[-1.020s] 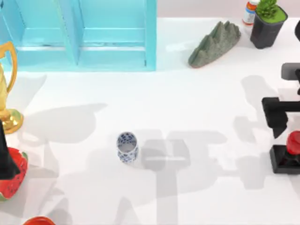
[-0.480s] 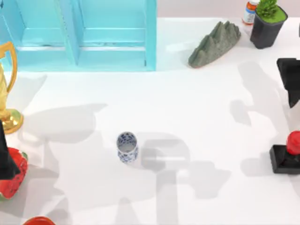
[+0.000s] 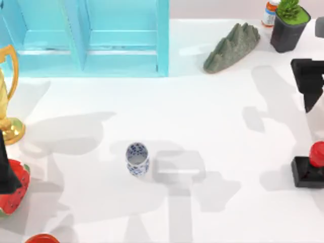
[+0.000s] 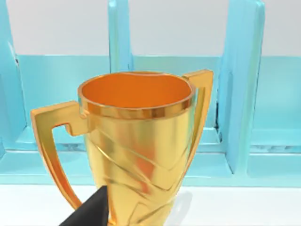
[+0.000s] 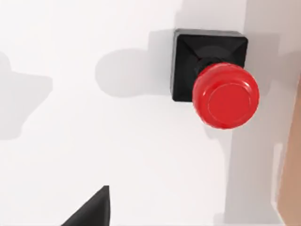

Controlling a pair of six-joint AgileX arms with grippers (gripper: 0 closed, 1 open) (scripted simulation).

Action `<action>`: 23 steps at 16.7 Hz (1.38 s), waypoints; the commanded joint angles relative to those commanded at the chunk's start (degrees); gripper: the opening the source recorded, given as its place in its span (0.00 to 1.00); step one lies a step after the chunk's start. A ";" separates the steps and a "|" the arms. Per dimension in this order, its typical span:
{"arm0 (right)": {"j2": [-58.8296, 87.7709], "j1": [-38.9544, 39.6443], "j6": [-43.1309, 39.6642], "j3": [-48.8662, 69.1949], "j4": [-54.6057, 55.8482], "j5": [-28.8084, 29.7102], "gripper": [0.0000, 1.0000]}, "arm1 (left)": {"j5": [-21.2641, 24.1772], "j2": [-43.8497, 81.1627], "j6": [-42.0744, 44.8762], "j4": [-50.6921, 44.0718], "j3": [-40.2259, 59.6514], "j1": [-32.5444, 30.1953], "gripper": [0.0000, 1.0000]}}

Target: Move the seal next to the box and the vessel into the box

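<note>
Top view, entry: seal upright at surface's right edge, just below my right claw, nearer arm; claw's state I cannot tell.

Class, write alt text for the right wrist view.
A seal with a glossy red knob on a black square base stands on the white table, seen from above. A dark tip of the right gripper shows at the frame's edge.
</note>
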 joint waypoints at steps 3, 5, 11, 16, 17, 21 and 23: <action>7.04 7.54 7.35 7.45 -0.63 1.04 1.00 | 0.00 0.00 0.00 0.00 0.00 0.00 1.00; 13.69 15.21 14.17 15.38 -1.17 1.85 1.00 | 0.00 0.00 0.00 0.00 0.00 0.00 1.00; 36.31 35.03 32.67 43.46 -2.90 3.73 1.00 | 0.00 0.00 0.00 0.00 0.00 0.00 1.00; 47.76 38.81 39.14 55.68 -3.81 4.34 1.00 | 0.00 0.00 0.00 0.00 0.00 0.00 1.00; 48.39 38.99 39.50 56.30 -3.87 4.37 1.00 | 0.00 0.00 0.00 0.00 0.00 0.00 1.00; 48.50 38.76 39.49 56.20 -3.80 4.29 1.00 | 0.00 0.00 0.00 0.00 0.00 0.00 1.00; 48.27 38.76 39.38 55.27 -2.89 4.33 1.00 | 0.00 0.00 0.00 0.00 0.00 0.00 1.00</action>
